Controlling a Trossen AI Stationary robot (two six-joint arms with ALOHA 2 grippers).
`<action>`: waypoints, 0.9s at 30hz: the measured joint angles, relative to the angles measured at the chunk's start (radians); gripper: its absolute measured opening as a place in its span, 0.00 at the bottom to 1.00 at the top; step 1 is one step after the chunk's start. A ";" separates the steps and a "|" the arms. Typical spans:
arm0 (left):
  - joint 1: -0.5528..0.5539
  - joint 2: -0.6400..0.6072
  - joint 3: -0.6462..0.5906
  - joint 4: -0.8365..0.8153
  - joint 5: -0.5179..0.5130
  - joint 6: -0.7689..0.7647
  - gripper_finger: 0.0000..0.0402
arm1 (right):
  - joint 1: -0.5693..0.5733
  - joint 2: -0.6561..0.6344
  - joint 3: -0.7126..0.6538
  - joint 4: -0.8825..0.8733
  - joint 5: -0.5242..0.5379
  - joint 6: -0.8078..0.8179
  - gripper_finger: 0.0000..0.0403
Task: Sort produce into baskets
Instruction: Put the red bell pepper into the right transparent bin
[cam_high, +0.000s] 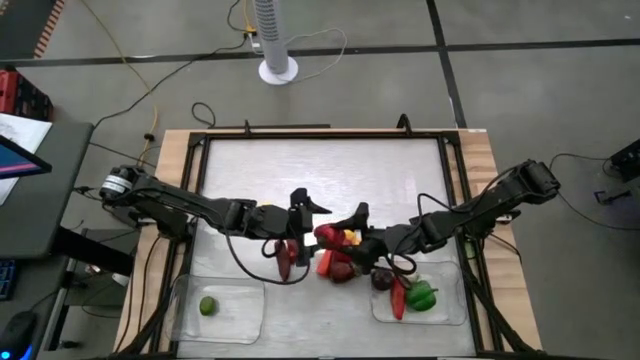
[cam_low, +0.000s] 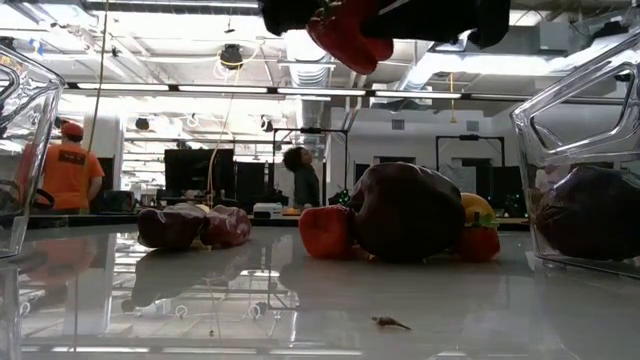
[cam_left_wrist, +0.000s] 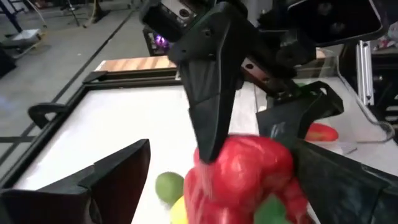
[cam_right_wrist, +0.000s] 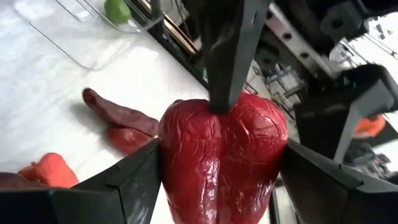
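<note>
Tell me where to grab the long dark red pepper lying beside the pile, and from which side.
Grip the long dark red pepper across its slim middle, coming straight down from above: it lies flat on the table, likely too low for a side approach. The open left gripper is nearest.

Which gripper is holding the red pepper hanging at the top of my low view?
Observer: The right gripper; its wrist view shows the red pepper pinched between its fingers.
Operator: Where's the left gripper?
Observer: The left gripper is right beside it over the table's middle, open, with fingers spread either side of the pepper.
Operator: What's in the baskets?
Observer: The left basket holds one lime; the right basket shows a green pepper and a long red piece.
</note>
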 joint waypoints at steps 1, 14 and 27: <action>-0.002 -0.014 0.000 -0.023 -0.006 0.007 0.91 | 0.009 0.000 0.000 -0.010 0.027 0.000 0.79; -0.016 -0.102 -0.011 -0.147 -0.083 0.040 0.90 | 0.184 -0.149 0.000 -0.343 0.231 0.329 0.79; -0.016 -0.099 -0.144 0.019 -0.044 0.019 0.90 | 0.335 -0.441 0.000 -0.913 -0.042 1.256 0.79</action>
